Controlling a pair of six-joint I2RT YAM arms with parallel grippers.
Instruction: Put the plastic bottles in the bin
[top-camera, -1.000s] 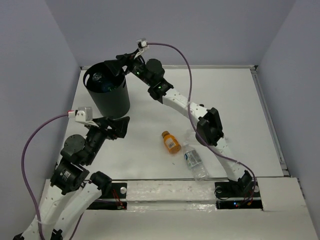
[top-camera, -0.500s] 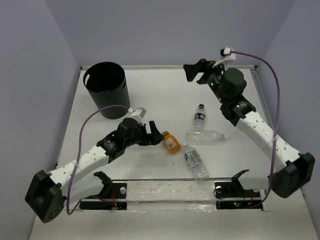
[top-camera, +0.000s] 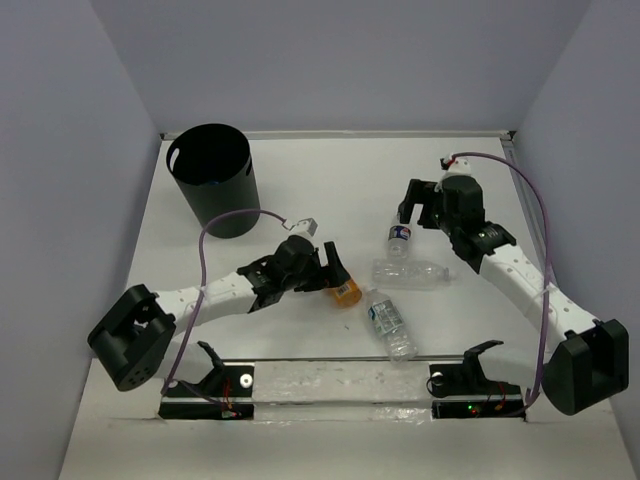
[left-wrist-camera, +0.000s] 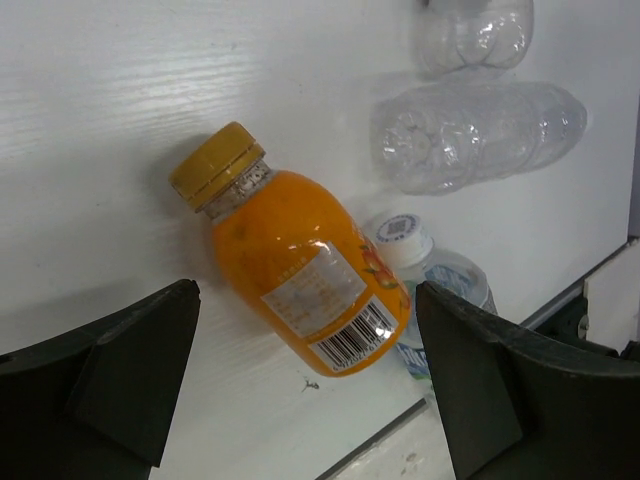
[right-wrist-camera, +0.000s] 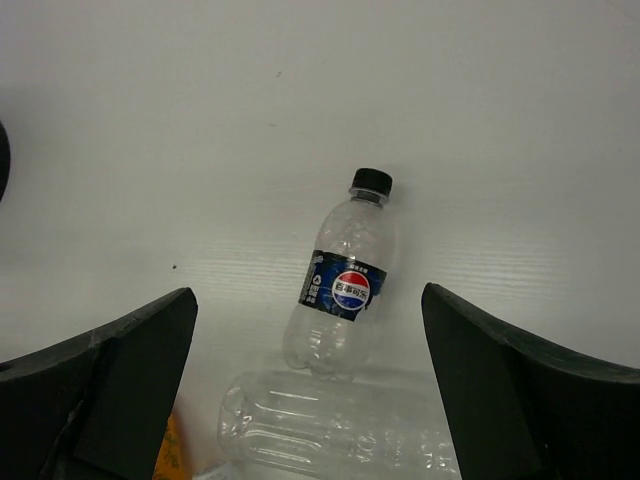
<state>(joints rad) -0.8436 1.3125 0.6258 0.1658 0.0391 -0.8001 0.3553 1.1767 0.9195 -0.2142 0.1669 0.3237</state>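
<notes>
A white desk (top-camera: 300, 190) stands between plain pale walls (top-camera: 340, 60). One black bin (top-camera: 212, 180) stands upright at its far left corner. Four bottles lie mid-desk, well apart from the bin: one orange bottle (left-wrist-camera: 300, 290) and three clear ones, namely a dark-capped bottle (right-wrist-camera: 343, 275), an unlabelled bottle (top-camera: 412, 272) and a white-capped bottle (top-camera: 388, 324). The left end effector (left-wrist-camera: 305, 290) is spread wide on either side of the orange bottle. The right end effector (right-wrist-camera: 305, 297) gapes above the dark-capped bottle, holding nothing. The bin's inside is too dark to make out.
</notes>
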